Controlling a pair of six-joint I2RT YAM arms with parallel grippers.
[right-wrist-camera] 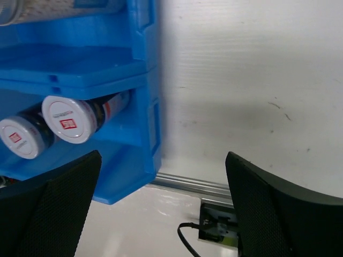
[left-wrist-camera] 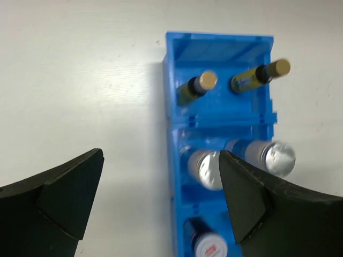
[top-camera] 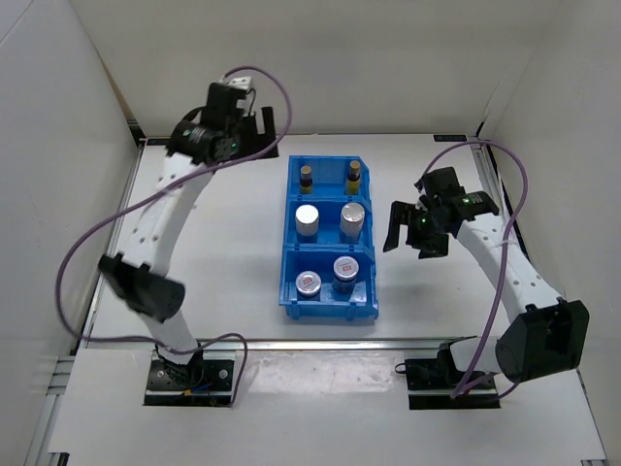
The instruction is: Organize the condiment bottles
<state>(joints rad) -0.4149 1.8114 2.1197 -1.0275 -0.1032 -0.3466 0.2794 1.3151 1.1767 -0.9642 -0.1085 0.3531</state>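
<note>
The blue bin (top-camera: 291, 218) stands mid-table and holds all six containers. Two yellow bottles (top-camera: 307, 178) (top-camera: 353, 176) with tan caps are in its far compartment, two silver-topped shakers (top-camera: 308, 219) (top-camera: 352, 219) in the middle one, and two squat jars (top-camera: 310, 282) (top-camera: 345, 270) in the near one. My left gripper (top-camera: 258, 132) is open and empty, raised beyond the bin's far-left corner. Its wrist view (left-wrist-camera: 161, 206) looks down on the yellow bottles (left-wrist-camera: 197, 85), shakers (left-wrist-camera: 206, 167) and a jar (left-wrist-camera: 206, 243). My right gripper (top-camera: 408, 237) is open and empty, right of the bin. Its wrist view (right-wrist-camera: 163, 209) shows the two jars (right-wrist-camera: 67, 118).
The bin's right wall (right-wrist-camera: 146, 107) shows in the right wrist view. A metal rail (right-wrist-camera: 193, 184) runs along the table's near edge, with the right arm's base and cable (right-wrist-camera: 217, 227) below it. White walls enclose the table on three sides.
</note>
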